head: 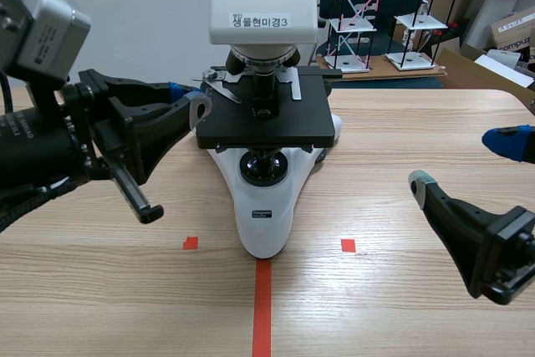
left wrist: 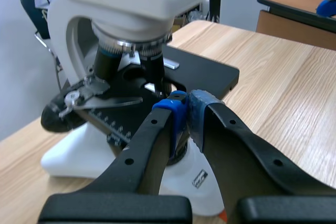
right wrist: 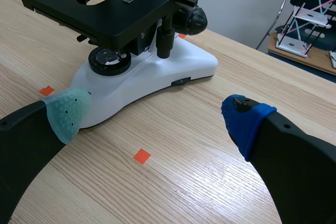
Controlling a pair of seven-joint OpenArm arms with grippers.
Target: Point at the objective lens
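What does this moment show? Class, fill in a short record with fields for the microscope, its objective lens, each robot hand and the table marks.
Microscope: white body, black stage, upright on the wooden table
Objective lens: black, under the nosepiece, above the stage opening
Left hand: shut, tips beside the stage's edge, aimed toward the lens; contact cannot be told
Right hand: open, holding nothing, low over the table, apart from the microscope
Marks: orange-red tape line in front of the base
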